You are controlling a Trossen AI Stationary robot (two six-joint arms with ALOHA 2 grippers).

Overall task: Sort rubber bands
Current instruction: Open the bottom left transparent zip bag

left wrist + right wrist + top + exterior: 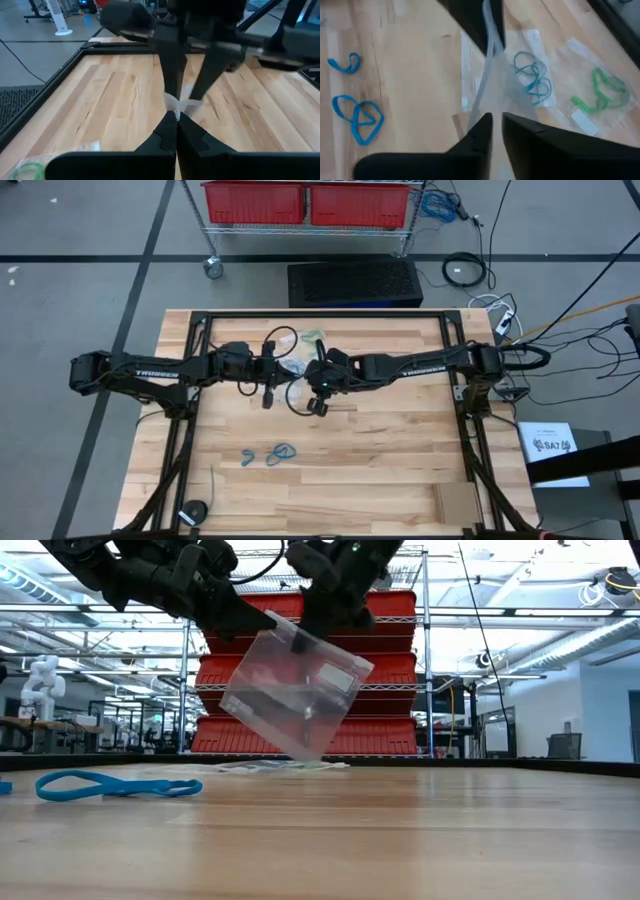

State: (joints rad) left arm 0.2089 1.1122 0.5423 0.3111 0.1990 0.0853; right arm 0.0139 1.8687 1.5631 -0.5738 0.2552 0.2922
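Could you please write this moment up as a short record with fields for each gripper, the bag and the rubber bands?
left gripper: shut on the clear zip bag, above the table's middle
right gripper: at the same bag's top edge, fingers slightly apart
bag: hanging tilted, clear of the table
bright blue rubber bands: loose on the wood, near the front
teal rubber bands: on a flat bag
green rubber bands: on another flat bag beside it
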